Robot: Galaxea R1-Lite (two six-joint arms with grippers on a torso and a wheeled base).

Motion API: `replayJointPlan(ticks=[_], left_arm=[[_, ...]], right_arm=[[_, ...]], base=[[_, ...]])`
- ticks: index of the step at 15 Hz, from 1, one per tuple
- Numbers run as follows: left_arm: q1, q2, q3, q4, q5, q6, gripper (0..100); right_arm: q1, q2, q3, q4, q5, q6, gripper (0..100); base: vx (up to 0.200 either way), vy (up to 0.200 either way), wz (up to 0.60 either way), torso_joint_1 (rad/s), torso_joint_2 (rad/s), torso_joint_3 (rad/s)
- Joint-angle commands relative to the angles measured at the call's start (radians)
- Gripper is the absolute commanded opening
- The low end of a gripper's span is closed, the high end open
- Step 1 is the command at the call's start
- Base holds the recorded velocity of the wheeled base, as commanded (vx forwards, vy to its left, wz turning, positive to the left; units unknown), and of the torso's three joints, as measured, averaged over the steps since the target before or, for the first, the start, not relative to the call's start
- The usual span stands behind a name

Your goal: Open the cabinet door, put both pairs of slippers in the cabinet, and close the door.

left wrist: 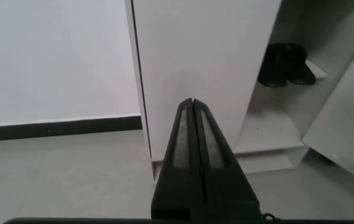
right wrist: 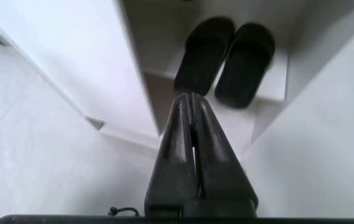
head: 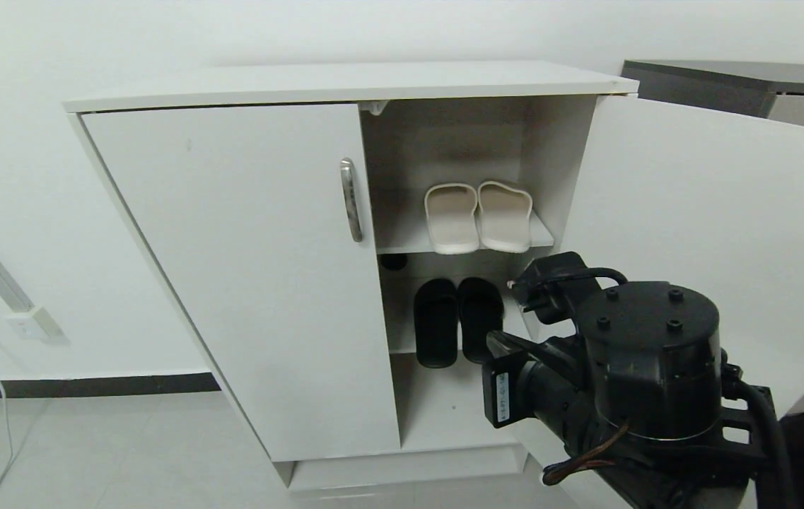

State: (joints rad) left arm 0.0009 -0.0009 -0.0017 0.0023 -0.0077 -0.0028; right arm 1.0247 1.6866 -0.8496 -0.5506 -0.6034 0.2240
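Door (head: 691, 233) wide, black slippers (head: 455, 318) shelved.
Your right pincer (right wrist: 193, 99) hangs before them, pressed together, empty; left pincer (left wrist: 192, 102) likewise.

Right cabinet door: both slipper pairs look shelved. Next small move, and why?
Probably draw the right gripper, shut and empty before the open compartment, clear and bring it round the open white cabinet door to push it closed. The cream slippers sit on the upper shelf and the black slippers on the lower shelf, so only closing looks left.
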Motion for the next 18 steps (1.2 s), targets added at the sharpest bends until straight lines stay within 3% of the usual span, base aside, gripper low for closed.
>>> replayJointPlan(ticks=[1, 9, 18], left_arm=[[0.001, 0.001, 0.0, 0.001, 0.0, 0.0, 0], [0.001, 0.001, 0.0, 0.001, -0.002, 0.0, 0], [0.001, 0.001, 0.0, 0.001, 0.0, -0.002, 0]], right_arm=[[0.0, 0.008, 0.004, 0.0, 0.002, 0.0, 0], [-0.008, 0.053, 0.018, -0.046, 0.002, 0.005, 0], [-0.025, 0.07, 0.072, -0.081, 0.022, -0.006, 0]], base=[[-0.2, 0.0, 0.0, 0.002, 0.0, 0.007], [-0.2, 0.0, 0.0, 0.004, 0.0, 0.002], [0.0, 0.0, 0.0, 0.0, 0.0, 0.0]])
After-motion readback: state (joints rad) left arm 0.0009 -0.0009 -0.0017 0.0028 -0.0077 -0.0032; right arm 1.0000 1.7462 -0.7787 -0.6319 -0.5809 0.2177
